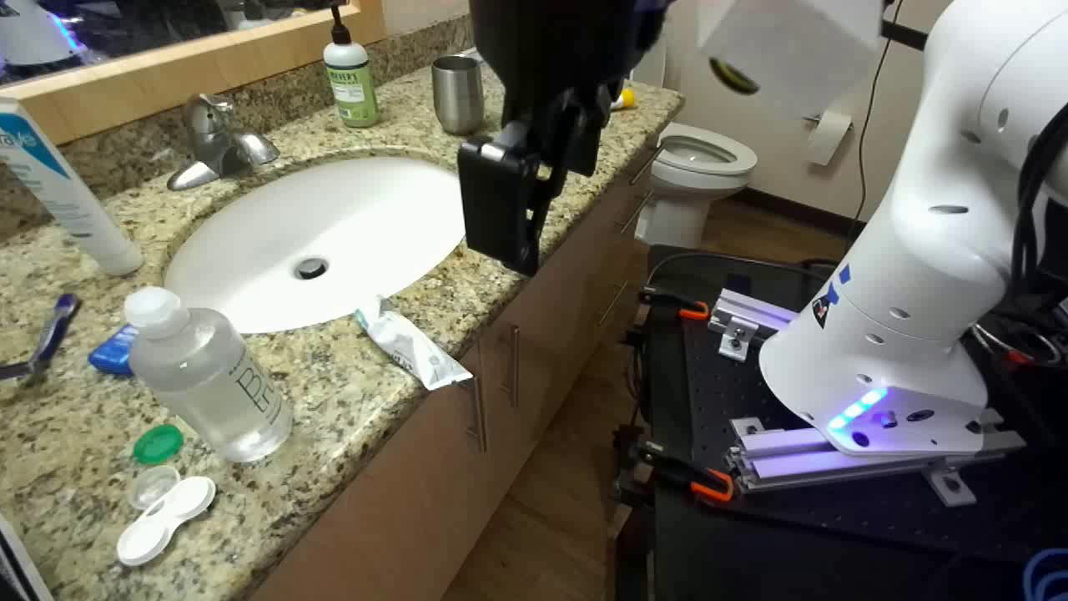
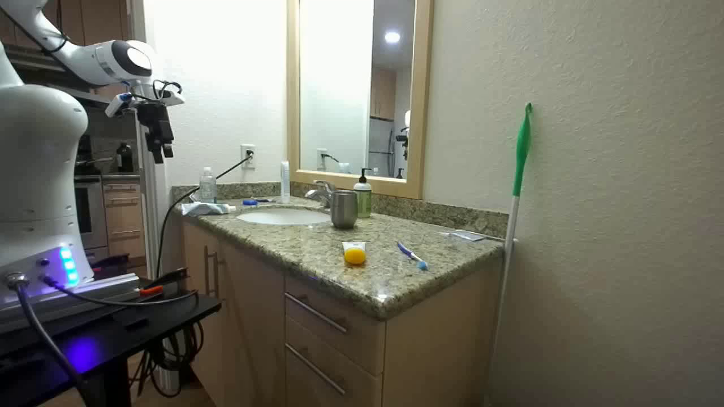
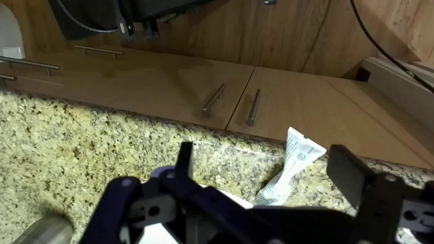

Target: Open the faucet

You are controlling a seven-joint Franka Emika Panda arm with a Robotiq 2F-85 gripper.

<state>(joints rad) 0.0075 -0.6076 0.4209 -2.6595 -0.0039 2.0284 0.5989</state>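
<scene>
Hanging well above the counter (image 1: 334,371), the gripper (image 3: 260,154) is showing its fingers (image 3: 184,157) parted, nothing between them. The chrome faucet (image 1: 219,148) is standing behind the oval basin (image 1: 375,213), toward the mirror (image 1: 175,21), lower than the gripper and well apart; its spout (image 1: 255,148) is pointing out over the basin, so the coming reach is likely turning on crossing and descending. The soap bottle (image 1: 353,82) is reading "MEYER'S"; the tall tube (image 1: 68,196) is showing "raVe"; the clear bottle (image 1: 210,380) is bearing a large "B".
</scene>
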